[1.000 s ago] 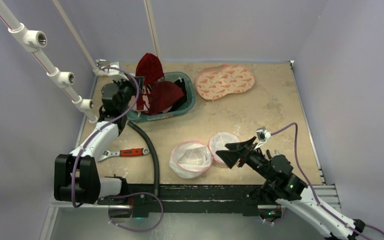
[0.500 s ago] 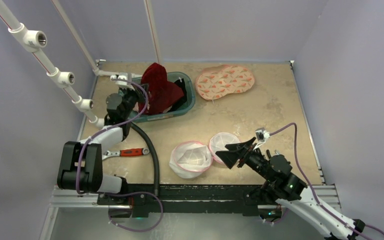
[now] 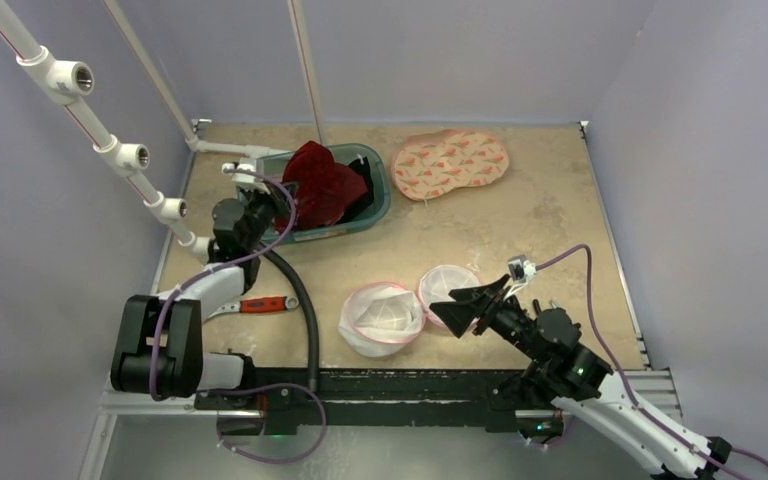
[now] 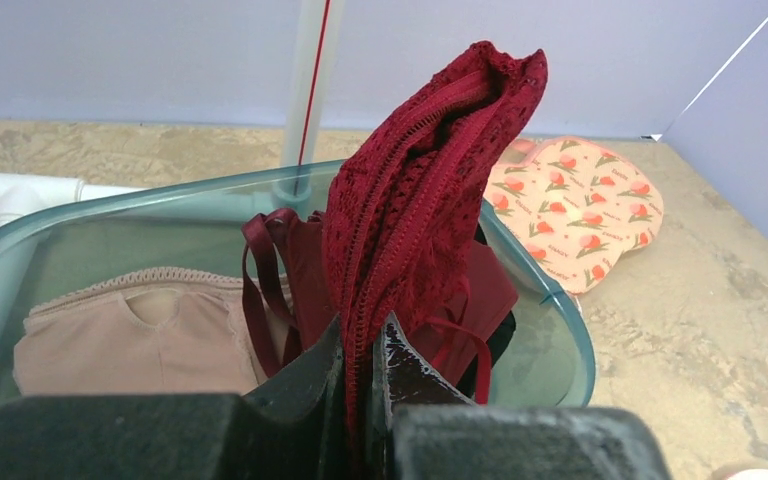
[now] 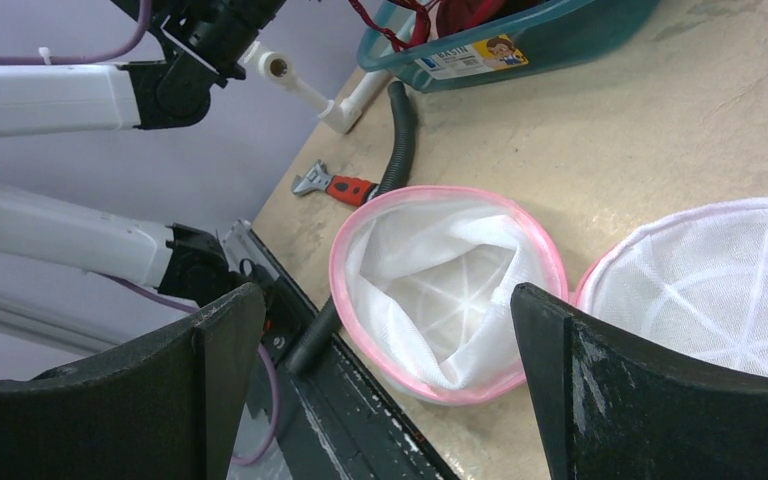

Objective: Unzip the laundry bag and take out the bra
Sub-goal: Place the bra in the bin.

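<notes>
Red bra (image 4: 430,180) in L pincer (image 4: 365,338)

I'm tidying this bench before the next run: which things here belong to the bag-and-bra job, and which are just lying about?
Job: laundry bag, red bra, left gripper gripping it, open right gripper, teal basin beneath bra.
Lying about: wrench, black hose, floral pad, beige bra.
</notes>
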Robot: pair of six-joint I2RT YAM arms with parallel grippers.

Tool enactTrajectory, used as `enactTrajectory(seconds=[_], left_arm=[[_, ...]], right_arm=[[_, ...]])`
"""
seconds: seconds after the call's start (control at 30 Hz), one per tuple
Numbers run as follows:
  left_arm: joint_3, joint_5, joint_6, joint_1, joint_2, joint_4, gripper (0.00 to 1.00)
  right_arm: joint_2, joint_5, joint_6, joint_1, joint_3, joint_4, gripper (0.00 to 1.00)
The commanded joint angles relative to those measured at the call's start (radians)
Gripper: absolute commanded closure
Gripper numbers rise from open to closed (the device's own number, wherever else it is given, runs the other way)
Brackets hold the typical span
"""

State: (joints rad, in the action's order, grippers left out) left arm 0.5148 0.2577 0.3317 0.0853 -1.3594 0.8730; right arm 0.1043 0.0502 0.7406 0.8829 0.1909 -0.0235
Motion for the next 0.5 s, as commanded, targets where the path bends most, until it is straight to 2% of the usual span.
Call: enactTrajectory(seconds=[0.0, 0.13, 0.27, 0.4, 0.43, 0.47], left_arm=[[0.093, 0.0, 0.06, -0.007, 0.045, -0.201, 1.0], [0.147, 0.007, 0.047, -0.008, -0.02, -0.344, 1.0], [0.13, -0.041, 0.049, -0.009, -0.057, -0.33, 1.0], [0.164, -0.113, 0.038, -0.008, -0.087, -0.388, 1.0], [0.177, -0.128, 0.038, -0.009, -0.091, -0.415, 0.99], [0.187, -0.139, 0.037, -0.009, -0.093, -0.43, 0.91]], right_arm=[[0.0, -0.019, 0.003, 0.002, -0.008, -0.055, 0.05], [0.014, -0.024, 0.005, 0.003, -0.006, -0.059, 0.05], [-0.01, -0.027, 0.016, 0.004, -0.016, -0.06, 0.05], [-0.029, -0.021, 0.014, 0.003, -0.012, -0.033, 0.05], [-0.029, -0.019, 0.013, 0.003, -0.01, -0.026, 0.05], [-0.032, -0.018, 0.011, 0.003, -0.01, -0.025, 0.05]])
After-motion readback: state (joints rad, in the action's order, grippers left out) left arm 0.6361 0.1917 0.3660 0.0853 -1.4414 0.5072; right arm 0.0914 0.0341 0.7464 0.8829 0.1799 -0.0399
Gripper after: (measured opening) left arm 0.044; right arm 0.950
